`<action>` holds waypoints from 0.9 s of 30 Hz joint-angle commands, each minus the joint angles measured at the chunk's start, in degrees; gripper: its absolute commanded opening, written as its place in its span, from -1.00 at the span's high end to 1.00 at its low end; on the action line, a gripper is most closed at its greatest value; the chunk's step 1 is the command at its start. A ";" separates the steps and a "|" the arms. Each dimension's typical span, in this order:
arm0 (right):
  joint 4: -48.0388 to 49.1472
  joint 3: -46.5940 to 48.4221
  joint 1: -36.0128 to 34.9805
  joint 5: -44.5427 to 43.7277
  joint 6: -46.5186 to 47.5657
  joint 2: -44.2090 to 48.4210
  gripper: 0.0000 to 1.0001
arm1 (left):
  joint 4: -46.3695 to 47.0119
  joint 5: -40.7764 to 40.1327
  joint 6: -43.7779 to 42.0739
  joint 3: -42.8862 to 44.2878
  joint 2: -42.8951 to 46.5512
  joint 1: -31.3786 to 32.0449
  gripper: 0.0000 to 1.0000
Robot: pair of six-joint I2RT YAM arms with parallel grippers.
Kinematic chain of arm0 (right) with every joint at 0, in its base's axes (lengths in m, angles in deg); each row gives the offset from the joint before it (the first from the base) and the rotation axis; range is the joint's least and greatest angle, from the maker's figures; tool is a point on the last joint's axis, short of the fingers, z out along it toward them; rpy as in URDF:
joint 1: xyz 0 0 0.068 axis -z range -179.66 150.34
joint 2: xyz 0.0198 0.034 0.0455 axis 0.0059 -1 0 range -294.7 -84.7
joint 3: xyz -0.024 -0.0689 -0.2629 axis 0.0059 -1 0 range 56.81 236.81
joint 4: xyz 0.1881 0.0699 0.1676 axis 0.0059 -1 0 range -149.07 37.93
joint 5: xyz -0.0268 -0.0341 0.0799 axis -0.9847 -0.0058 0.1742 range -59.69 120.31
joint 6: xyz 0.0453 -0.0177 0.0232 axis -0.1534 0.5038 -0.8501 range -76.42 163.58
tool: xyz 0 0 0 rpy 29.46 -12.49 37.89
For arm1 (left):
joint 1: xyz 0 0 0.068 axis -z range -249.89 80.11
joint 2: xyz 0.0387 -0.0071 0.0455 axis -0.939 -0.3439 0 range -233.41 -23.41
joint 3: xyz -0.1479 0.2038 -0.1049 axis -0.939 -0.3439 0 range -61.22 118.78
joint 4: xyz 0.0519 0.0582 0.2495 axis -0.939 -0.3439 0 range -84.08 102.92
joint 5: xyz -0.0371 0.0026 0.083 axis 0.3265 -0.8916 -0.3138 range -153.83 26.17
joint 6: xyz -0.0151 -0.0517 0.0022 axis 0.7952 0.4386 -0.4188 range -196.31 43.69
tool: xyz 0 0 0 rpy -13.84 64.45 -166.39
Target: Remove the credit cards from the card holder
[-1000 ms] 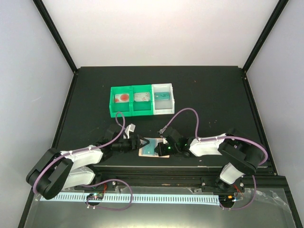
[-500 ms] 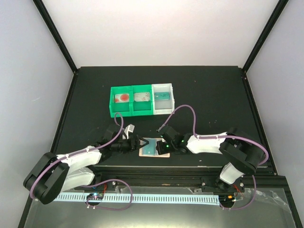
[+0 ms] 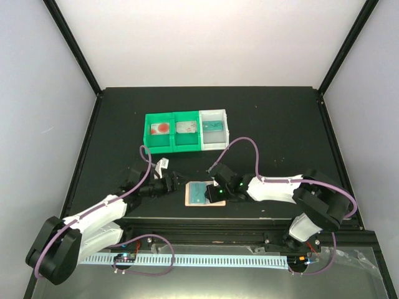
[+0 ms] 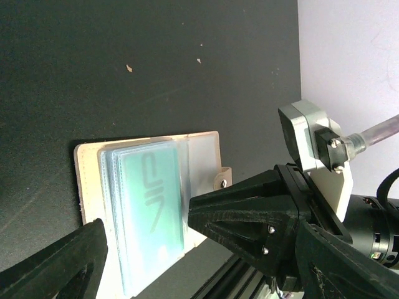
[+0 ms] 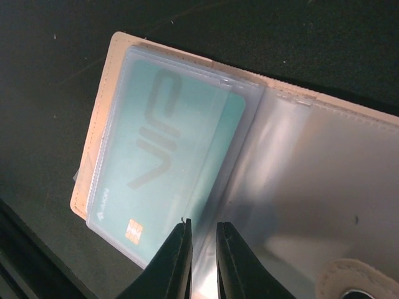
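The tan card holder lies open near the table's front edge. A teal credit card sits in its left clear sleeve, seen close up in the right wrist view and the left wrist view. My right gripper rests over the holder's right half. Its jaws stand a narrow gap apart just over the card's right edge and the clear sleeve, with nothing held between them. My left gripper is wide open and empty, a little left of the holder.
A green-and-white three-compartment bin stands behind the holder, with a red-marked item, a pale card and a teal card in its compartments. The table's front rail runs just below the holder. The right arm's camera block shows in the left wrist view.
My left gripper has pulled back to the left, away from the holder. My right gripper has stayed over the holder. The holder has slid slightly right.
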 commanded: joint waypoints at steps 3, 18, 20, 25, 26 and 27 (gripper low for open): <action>-0.93 2.76 0.07 0.89 -0.28 -0.44 0.73 | -0.41 2.35 -1.30 0.51 -0.27 -0.44 -0.69; -8.93 4.44 -0.87 -5.17 0.97 -5.50 0.90 | 6.98 6.58 0.90 -0.66 -5.34 -0.31 -0.69; -9.46 4.31 -1.27 -6.06 1.10 -5.54 0.91 | 8.87 7.24 1.85 -1.02 -6.42 -0.31 -0.70; -7.85 3.25 -1.49 -5.75 0.54 -5.13 0.92 | 15.18 8.66 4.77 -1.98 -9.04 0.40 -0.69; -7.45 3.03 -1.45 -5.55 0.38 -5.01 0.92 | 15.65 8.69 4.88 -1.94 -9.69 0.66 -0.69; -7.04 2.81 -1.51 -5.40 0.26 -4.85 0.92 | 16.21 8.71 5.16 -1.86 -10.29 0.92 -0.69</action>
